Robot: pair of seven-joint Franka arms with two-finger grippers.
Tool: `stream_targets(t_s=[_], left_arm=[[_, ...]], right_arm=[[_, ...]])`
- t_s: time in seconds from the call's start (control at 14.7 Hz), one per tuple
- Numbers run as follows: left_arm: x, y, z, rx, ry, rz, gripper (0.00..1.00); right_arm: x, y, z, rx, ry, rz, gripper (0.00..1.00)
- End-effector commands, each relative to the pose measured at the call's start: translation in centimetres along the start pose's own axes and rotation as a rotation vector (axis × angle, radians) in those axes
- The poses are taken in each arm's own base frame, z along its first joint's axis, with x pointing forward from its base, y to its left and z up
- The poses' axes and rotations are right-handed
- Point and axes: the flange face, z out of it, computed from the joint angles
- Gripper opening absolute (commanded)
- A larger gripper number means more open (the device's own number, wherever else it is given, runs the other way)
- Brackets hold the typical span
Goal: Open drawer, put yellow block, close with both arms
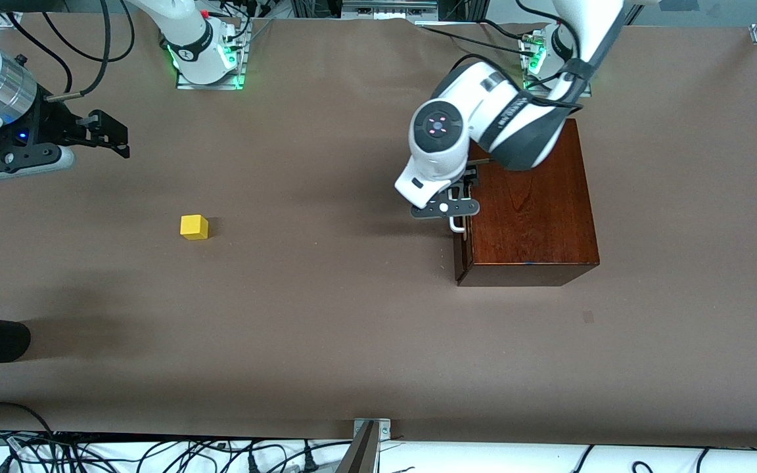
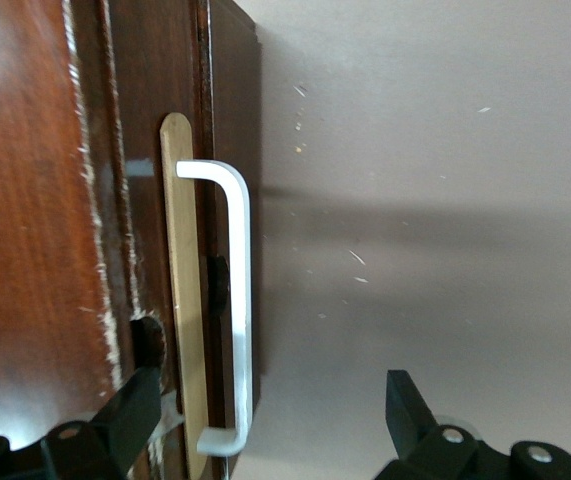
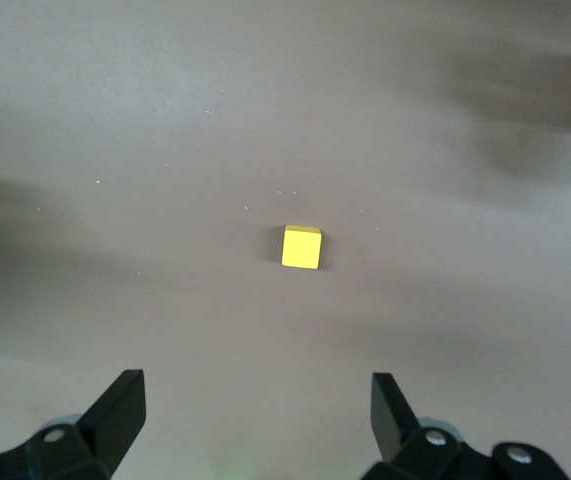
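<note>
drawer (image 1: 462, 253) in dark mahogany box: staying closed | left gripper (image 2: 265, 420): straddling white bar handle (image 2: 235, 300), fingers apart | right gripper (image 3: 255, 415): waiting, fingers apart, above small yellow cube (image 1: 194, 226) | block unplaced

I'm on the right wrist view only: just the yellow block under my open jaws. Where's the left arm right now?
Observer: The left arm is at the drawer, and its open jaws straddle the white handle.
Operator: Is that drawer pulled out yet?
Observer: No, it looks shut. No tray shows outside the wooden box.
Operator: Where's my block relative to that box?
Observer: The yellow block lies well apart from the box, toward the right arm's end, about as near the front camera as the handle.
</note>
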Motion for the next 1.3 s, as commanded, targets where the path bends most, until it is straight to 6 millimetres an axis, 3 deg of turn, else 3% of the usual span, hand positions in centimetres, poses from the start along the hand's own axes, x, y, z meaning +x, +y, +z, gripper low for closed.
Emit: stream_targets(t_s=[0.0, 0.48, 1.23], left_arm=[[-0.9, 1.0, 1.5, 0.036, 0.05, -0.005, 1.0], [-0.5, 1.3, 4.7, 0.068, 0.064, 0.007, 1.0], [-1.4, 3.6, 7.0, 0.087, 0.089, -0.007, 1.0]], right_arm=[[0.2, 0.2, -0.5, -0.003, 0.006, 0.012, 1.0], [0.2, 0.2, -0.5, -0.003, 0.008, 0.012, 1.0], [0.3, 0.3, -0.4, -0.003, 0.006, 0.013, 1.0]])
